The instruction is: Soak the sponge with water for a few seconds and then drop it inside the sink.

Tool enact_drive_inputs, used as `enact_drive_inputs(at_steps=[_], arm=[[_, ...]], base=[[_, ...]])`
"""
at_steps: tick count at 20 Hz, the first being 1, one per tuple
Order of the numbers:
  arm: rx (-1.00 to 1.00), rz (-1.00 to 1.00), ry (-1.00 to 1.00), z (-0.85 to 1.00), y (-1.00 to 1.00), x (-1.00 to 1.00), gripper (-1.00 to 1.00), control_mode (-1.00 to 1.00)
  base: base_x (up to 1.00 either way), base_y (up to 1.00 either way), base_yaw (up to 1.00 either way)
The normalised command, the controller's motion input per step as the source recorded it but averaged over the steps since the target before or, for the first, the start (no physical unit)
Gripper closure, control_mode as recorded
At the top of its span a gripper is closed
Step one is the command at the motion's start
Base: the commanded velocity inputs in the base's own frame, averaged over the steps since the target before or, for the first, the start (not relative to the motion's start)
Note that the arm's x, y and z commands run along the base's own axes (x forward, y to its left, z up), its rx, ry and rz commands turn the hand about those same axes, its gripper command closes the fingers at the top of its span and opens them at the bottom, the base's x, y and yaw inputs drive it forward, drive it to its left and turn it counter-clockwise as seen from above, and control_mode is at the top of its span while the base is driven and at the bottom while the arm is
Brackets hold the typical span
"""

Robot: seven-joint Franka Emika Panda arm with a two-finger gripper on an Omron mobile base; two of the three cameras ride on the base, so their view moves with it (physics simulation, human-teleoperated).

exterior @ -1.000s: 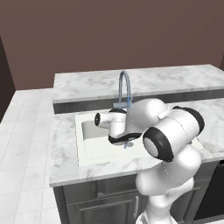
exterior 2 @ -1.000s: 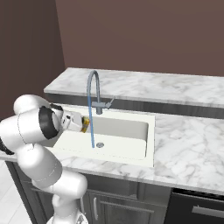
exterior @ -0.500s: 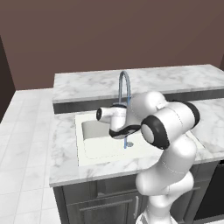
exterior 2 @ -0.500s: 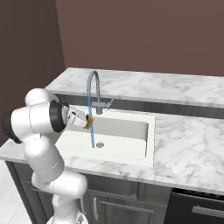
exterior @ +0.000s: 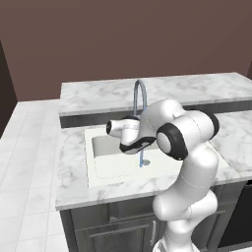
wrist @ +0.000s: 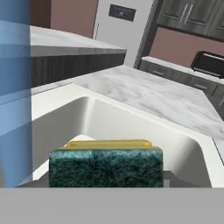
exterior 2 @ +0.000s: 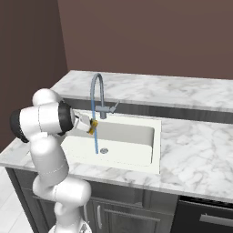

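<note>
Since a second ago the arm has swung its elbow up and carried the hand rightward, so the sponge has come from beside the stream to the water itself.

In the right base view, from the left: the arm's big elbow joint, then the gripper pointing right over the sink, its jaws closed on the sponge. The yellow block sits touching the blue stream, just under the faucet spout and well above the basin floor. The drain lies below, right of the stream's foot. Marble counter runs off to the right.

In the hand view the water falls as a broad blue band at the left; the sponge, dark green face foremost, is clamped at the bottom, with the sink wall behind it.
</note>
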Motion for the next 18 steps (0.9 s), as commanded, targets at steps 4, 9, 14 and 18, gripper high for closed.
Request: enact_drive_inputs(at_steps=[4,9,14,18], arm=[[-0.01,-0.03,0.05,-0.05,0.00,0.14,1.00,-1.00],[-0.02,-0.04,0.10,-0.02,0.00,0.26,1.00,-1.00],[-0.02,-0.03,0.11,0.00,0.00,0.21,1.00,-1.00],[-0.05,-0.01,0.02,-0.03,0.00,0.01,1.00,-1.00]], base=[[0.00,0.00,0.00],[0.00,0.00,0.00],[0.00,0.00,0.00],[0.00,0.00,0.00]])
